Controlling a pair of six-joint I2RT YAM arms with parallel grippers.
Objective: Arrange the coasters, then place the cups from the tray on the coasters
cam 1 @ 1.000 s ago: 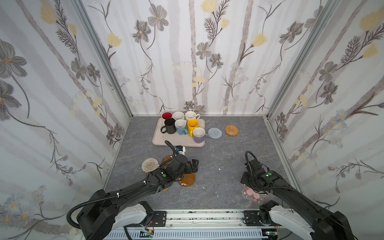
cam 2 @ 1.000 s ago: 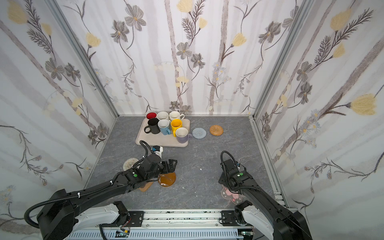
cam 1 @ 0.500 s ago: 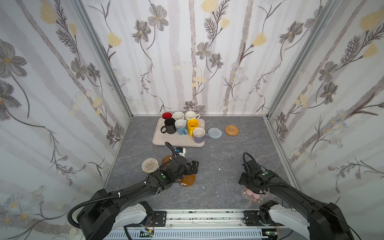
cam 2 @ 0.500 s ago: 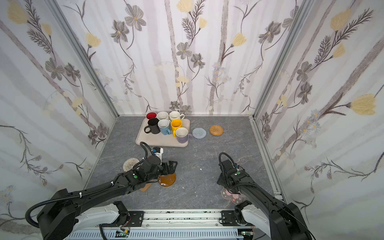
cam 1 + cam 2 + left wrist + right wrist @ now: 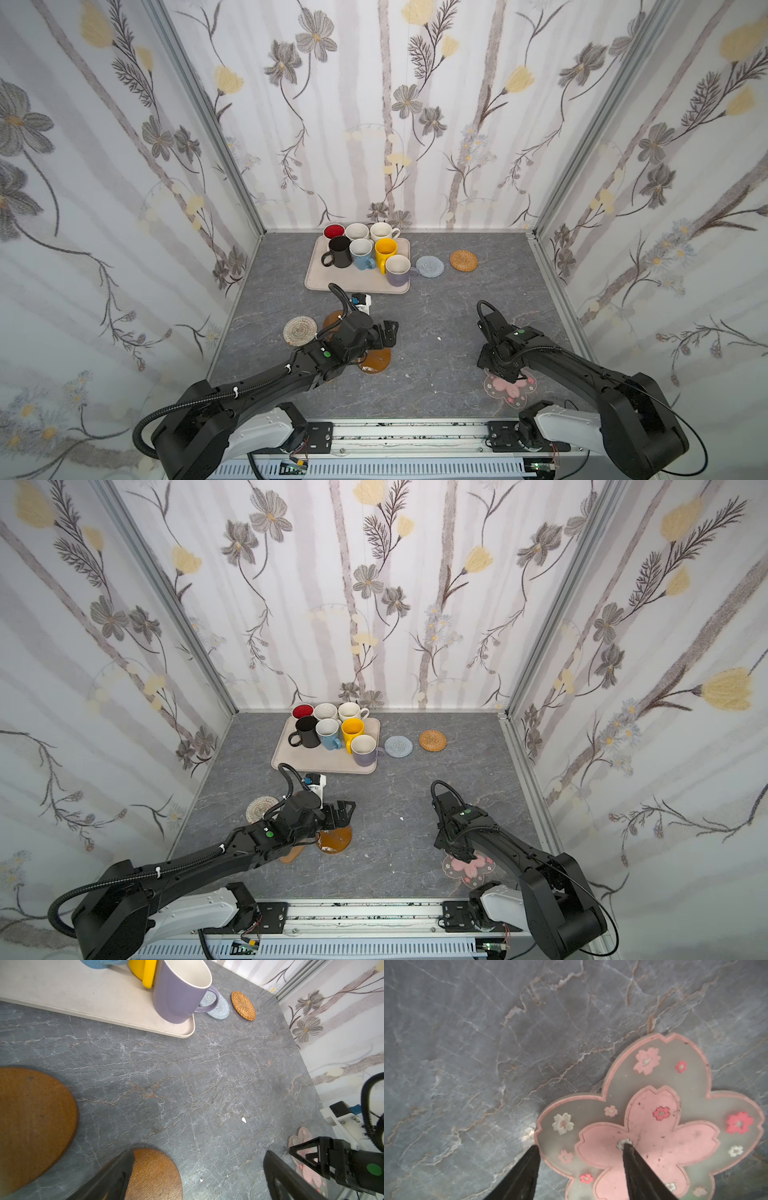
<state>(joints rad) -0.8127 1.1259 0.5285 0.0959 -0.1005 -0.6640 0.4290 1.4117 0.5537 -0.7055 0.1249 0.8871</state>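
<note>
Since the beige tray [image 5: 328, 283] at the back holds all seven mugs [image 5: 360, 249], we judge coasters come first: left gripper [image 5: 386, 334] gapes wide above an amber disc [image 5: 380, 361]; right gripper [image 5: 580, 1146], jaws apart, straddles the rim of the front pink-flower coaster [image 5: 664, 1109], likely to pinch it.

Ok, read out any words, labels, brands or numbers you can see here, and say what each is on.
None can be read in any view.
Cups, tray, pink-flower coaster: no lettering visible.
Left arm's green dot, right arm's green dot: marks only.
Small board by the near rail: too small to read.
</note>
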